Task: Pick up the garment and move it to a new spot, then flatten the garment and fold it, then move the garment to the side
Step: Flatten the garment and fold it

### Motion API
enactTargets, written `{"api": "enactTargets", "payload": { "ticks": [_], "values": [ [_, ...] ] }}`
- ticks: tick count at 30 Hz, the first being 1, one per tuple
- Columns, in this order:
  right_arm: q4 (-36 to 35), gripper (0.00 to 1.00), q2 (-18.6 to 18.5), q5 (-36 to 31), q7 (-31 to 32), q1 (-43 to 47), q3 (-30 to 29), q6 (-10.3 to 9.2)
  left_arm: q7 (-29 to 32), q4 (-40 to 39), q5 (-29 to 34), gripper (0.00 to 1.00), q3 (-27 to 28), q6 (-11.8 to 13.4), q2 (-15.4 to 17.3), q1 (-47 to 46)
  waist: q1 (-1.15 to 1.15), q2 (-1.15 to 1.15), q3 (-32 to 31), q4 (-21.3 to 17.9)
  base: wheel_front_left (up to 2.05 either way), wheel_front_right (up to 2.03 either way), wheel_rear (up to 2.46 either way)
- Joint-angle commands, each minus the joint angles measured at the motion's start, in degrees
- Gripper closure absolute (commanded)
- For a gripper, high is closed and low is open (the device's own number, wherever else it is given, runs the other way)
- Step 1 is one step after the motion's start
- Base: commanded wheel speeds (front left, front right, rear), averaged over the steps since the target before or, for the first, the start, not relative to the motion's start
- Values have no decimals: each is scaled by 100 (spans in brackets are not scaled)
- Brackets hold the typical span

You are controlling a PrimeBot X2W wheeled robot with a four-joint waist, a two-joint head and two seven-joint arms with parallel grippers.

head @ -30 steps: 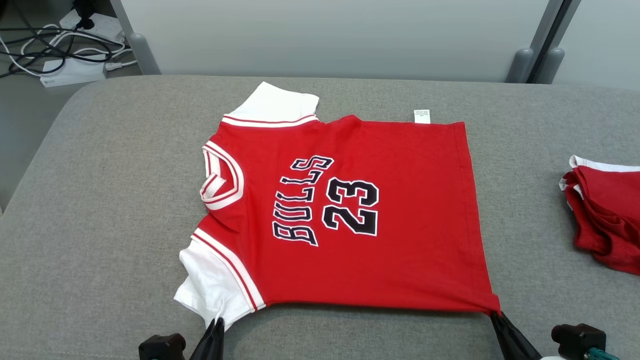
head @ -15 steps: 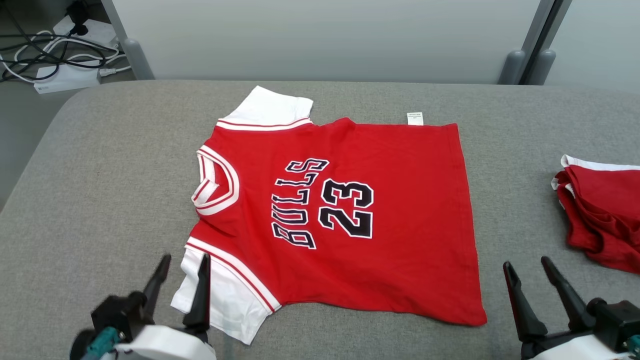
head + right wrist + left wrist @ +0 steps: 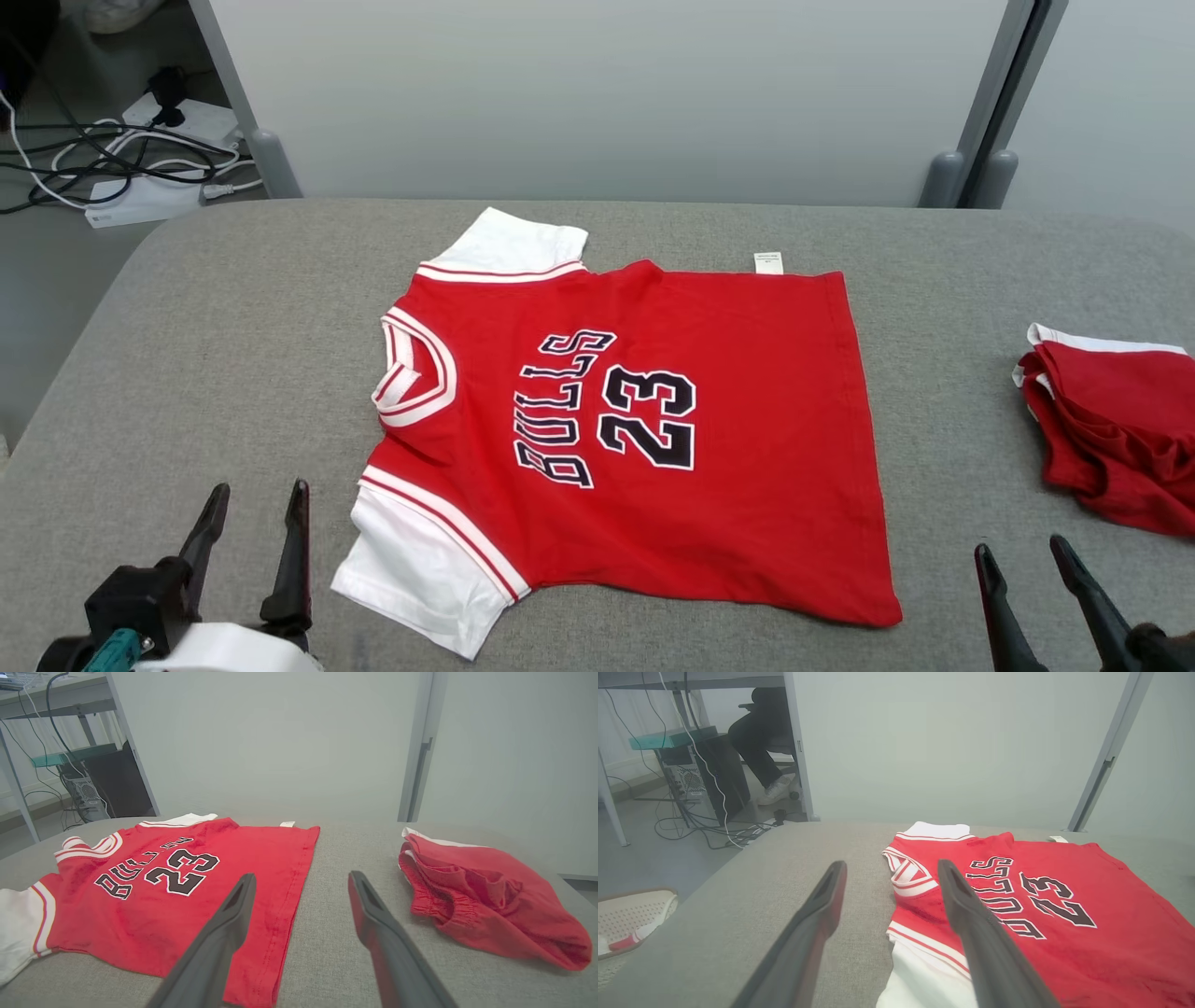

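Observation:
The garment (image 3: 653,439) is a red jersey with white sleeves and black "BULLS 23" print. It lies spread flat on the grey padded table (image 3: 233,355), collar to the left, hem to the right. My left gripper (image 3: 259,497) stands open at the lower left, just left of the near white sleeve (image 3: 420,579), holding nothing. My right gripper (image 3: 1019,551) stands open at the lower right, beyond the jersey's near hem corner, also empty. The left wrist view has the jersey (image 3: 1041,914) right of my fingers (image 3: 822,905). In the right wrist view the jersey (image 3: 163,882) lies to the left.
A crumpled pair of red shorts (image 3: 1111,429) lies at the table's right edge, also in the right wrist view as shorts (image 3: 486,896). Cables and a power strip (image 3: 140,201) lie on the floor at the back left. A seated person's leg (image 3: 756,742) shows under a desk.
Both grippers let go of the jersey's near edge and opened, then drew back and outward. The jersey settled flat. The head camera tilted, shifting the whole picture downward.

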Motion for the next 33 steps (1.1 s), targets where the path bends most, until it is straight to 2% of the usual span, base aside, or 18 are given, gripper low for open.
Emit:
{"api": "enactTargets", "payload": {
  "ticks": [1,6,25,30,33],
  "values": [
    [-156,0,-75,-41,-52,-83,94,-1,-43,-186,11,0,252,57,128,-172,0,0,-18,20,0,0,0],
    [-103,0,68,-105,-72,105,128,-1,-88,-314,-16,0,271,157,106,123,0,0,-98,50,0,0,0],
    [-69,0,161,-144,-85,90,184,-1,-27,-386,-97,0,148,111,119,196,0,0,-57,120,0,0,0],
    [-41,0,156,-114,-59,44,206,-1,105,-348,-146,0,35,69,83,176,0,0,-28,127,0,0,0],
    [54,0,135,-63,48,-36,317,-1,257,-188,-221,0,-154,-50,10,153,0,0,48,118,0,0,0]
  ]
}}
